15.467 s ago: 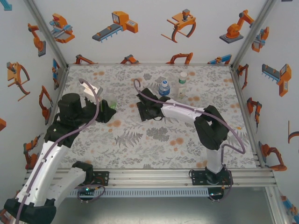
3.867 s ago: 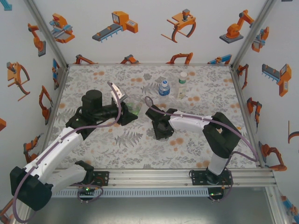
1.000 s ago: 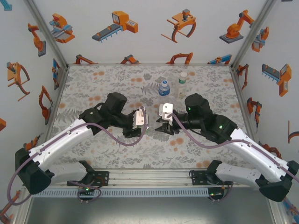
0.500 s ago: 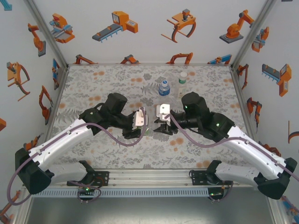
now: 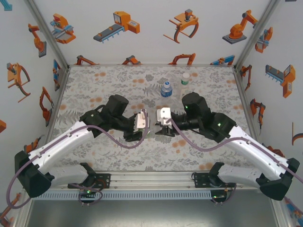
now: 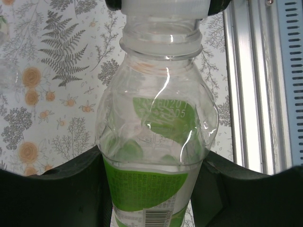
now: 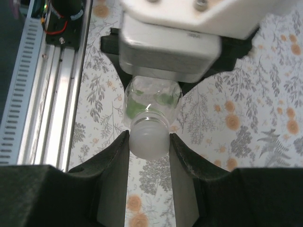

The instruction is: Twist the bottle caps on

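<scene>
A clear green-labelled bottle [image 6: 156, 142] is held off the table lying sideways, with my left gripper [image 6: 151, 189] shut on its labelled body. A pale bottle cap [image 7: 149, 137] sits on the bottle's neck [image 7: 151, 101], and my right gripper [image 7: 149, 142] is shut on that cap from both sides. In the left wrist view the cap [image 6: 165, 5] shows at the top edge, over the mouth. From above, the left gripper [image 5: 147, 130] and the right gripper [image 5: 160, 131] face each other near the table's middle, with the bottle [image 5: 152, 133] between them.
A blue-labelled bottle [image 5: 166, 89] and a slimmer green-and-white one [image 5: 185, 82] stand upright at the back of the floral table [image 5: 104, 80]. The aluminium front rail [image 5: 151, 178] runs just below the arms. Printed walls enclose the left, right and back sides.
The right gripper has moved far up and across to the cap, closing the gap to the left gripper. The left arm has moved well across and slightly down.
</scene>
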`<state>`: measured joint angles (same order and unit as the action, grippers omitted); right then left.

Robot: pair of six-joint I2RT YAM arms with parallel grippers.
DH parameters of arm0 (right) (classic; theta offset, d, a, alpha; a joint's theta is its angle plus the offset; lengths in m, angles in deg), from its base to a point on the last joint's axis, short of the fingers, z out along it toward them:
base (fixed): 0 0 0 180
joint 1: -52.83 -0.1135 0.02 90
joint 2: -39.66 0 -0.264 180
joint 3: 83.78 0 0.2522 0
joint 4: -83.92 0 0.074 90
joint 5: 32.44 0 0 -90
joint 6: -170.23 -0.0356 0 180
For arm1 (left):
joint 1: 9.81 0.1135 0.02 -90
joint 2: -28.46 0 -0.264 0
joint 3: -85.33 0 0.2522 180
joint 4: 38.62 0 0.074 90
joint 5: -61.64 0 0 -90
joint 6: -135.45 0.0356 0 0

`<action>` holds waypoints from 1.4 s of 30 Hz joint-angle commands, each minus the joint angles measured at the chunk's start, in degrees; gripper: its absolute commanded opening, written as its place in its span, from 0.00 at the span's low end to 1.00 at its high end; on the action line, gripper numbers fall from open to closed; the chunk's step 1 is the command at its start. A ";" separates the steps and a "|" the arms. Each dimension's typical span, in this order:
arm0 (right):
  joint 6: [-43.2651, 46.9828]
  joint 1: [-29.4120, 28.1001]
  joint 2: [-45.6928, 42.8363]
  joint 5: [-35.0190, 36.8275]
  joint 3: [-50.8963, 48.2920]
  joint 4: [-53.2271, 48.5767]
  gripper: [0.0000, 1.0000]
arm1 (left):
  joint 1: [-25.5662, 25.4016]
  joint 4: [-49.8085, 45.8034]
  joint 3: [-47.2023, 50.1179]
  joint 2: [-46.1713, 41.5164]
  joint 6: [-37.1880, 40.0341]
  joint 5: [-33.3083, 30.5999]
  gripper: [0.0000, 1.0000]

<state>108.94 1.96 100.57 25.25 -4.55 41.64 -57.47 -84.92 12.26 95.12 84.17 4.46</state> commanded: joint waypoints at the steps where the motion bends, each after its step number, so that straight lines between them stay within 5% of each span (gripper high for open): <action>1: -17.47 -0.54 -0.11 5.53 -3.49 7.36 0.00 | -1.21 9.82 0.74 -2.15 -1.97 2.26 0.00; 7: -60.30 -0.49 -2.13 26.16 -7.86 8.89 0.00 | -1.17 12.99 1.13 -0.71 -2.12 2.06 0.00; 11: -87.40 -0.35 -4.82 30.33 -13.96 10.65 0.00 | -1.16 15.29 1.13 0.49 -1.92 1.67 0.00; 17: -106.89 -0.28 -7.09 32.66 -16.93 7.52 0.04 | -1.21 18.98 2.06 1.67 -2.40 0.65 0.00; 22: -101.60 -0.19 -4.71 32.49 -12.22 2.62 0.16 | -1.21 18.52 1.66 2.58 -1.65 1.26 0.00; 30: -70.21 0.10 -1.82 32.53 -0.84 1.15 0.63 | -1.13 12.92 1.13 2.95 -0.22 2.64 0.00; 35: -47.48 0.29 -3.59 30.38 1.92 2.57 0.65 | -1.11 10.88 1.72 2.39 -0.13 3.83 0.00; 42: -20.26 0.30 -7.74 16.36 0.40 4.59 0.61 | -1.11 8.34 1.77 0.19 0.33 6.97 0.00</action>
<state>70.93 2.01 94.47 49.40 -4.28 45.14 -58.49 -74.56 15.08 97.54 83.19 7.49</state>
